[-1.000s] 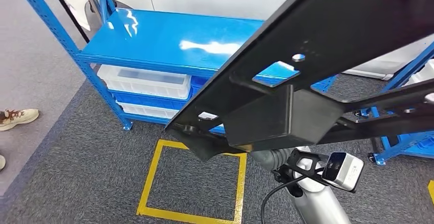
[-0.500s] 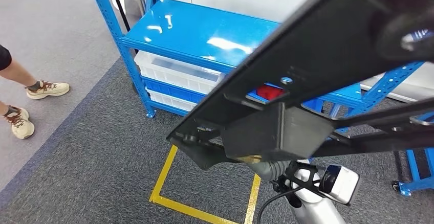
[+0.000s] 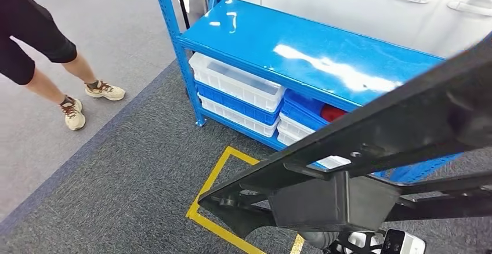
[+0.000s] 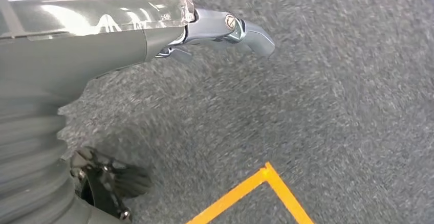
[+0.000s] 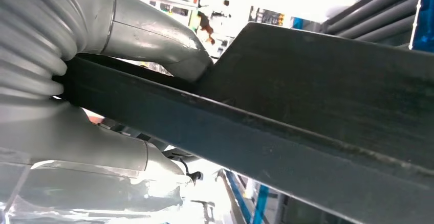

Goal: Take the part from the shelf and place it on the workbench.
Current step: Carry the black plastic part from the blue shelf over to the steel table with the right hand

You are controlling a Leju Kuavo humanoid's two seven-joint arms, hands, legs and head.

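Nearest, lower right of the head view: the black part [image 3: 371, 149], a long flat frame w/ cut-outs and a boxy block under it, runs diagonally from bottom centre up to the right edge, held up over the floor, in front of the shelf [image 3: 301, 48] and off it. In the right wrist view the right hand [image 5: 102, 75] grips the part's edge [image 5: 286, 132]: thick grey thumb over one face, grey fingers [image 5: 117, 155] against the other, so it's clenched on the part. Left wrist view: left hand [image 4: 153, 40] hangs over grey carpet [image 4: 332, 106], one finger sticking out straight, the rest tucked under the cover; it's released; nothing seen in it. Below the part, bottom centre, a yellow tape square [image 3: 217, 176] on the carpet. Further back, upper centre, the blue shelf w/ a bare glossy top deck; under it white bins [image 3: 235, 83] and blue bins [image 3: 304, 106], something red in one. Upper left, a person's legs [image 3: 64, 74] in pale trainers on the lighter floor.
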